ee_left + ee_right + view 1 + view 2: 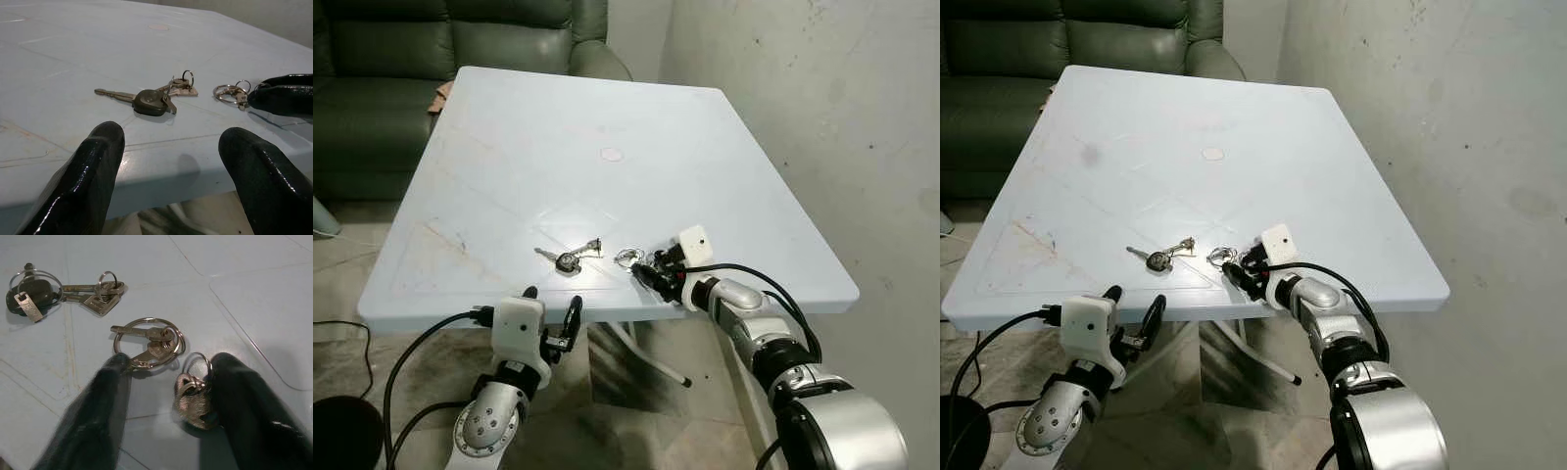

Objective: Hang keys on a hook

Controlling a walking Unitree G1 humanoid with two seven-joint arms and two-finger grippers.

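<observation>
No writing is legible; right gripper (166, 382) spread over key ring (149, 342), left gripper (171, 161) parted.

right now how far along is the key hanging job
Early stage: nothing is hung. Both bunches lie on the pale blue plastic table: the black-headed key bunch and the small silver ring of keys. In hand: the right gripper is down on the table, fingers open around the silver ring and its trinket, not yet closed. The left gripper waits open at the table edge. Left: grasp, lift, hang on a hook.
</observation>
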